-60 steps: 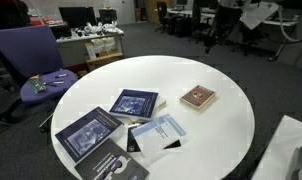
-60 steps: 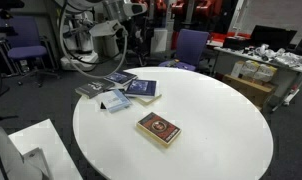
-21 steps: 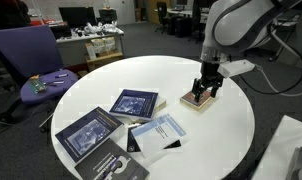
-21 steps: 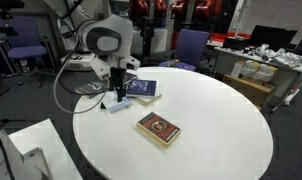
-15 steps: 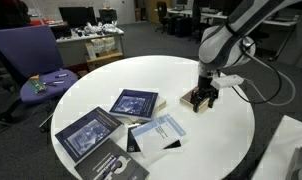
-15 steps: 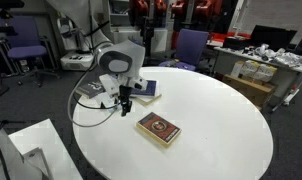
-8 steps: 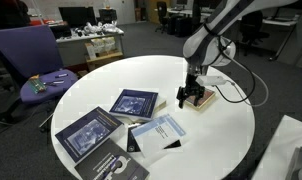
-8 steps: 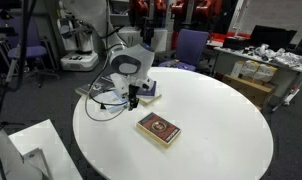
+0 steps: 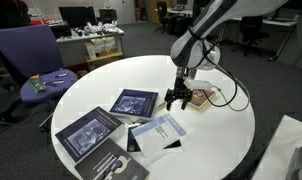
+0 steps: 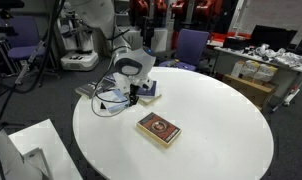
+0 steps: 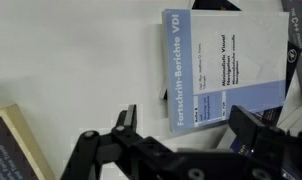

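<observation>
Wrist view: pale blue book (image 11: pixel 226 65) lay on top of a black book, just ahead of the gripper (image 11: pixel 191 135).
Gripper: jaws spread wide, holding nothing, hovering low near the table's middle.
Pale blue book, in an exterior view: (image 9: pixel 157 130) closer to the table's edge than the gripper.
Red-brown book (image 9: pixel 200 97): just beside the gripper.
Dark blue book (image 9: pixel 134 103): near the pale blue book.

Hand (image 9: pixel 175 103) above table (image 9: pixel 223 132) (books (image 9: pixel 134 103) either side)
</observation>
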Robot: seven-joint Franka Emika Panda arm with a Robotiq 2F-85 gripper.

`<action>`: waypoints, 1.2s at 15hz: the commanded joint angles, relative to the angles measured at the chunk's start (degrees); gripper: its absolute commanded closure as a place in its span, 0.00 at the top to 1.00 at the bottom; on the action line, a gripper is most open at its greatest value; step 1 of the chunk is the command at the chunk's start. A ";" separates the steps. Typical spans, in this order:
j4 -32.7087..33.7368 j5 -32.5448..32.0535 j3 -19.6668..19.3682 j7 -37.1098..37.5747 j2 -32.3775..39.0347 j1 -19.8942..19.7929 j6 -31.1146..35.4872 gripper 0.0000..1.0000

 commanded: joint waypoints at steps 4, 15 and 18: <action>0.04 -0.38 0.46 0.26 0.07 -0.56 0.01 1.00; 4.13 4.96 2.86 -3.85 5.37 -3.35 0.02 1.00; 5.71 7.93 3.69 -5.89 6.96 -4.00 0.11 1.00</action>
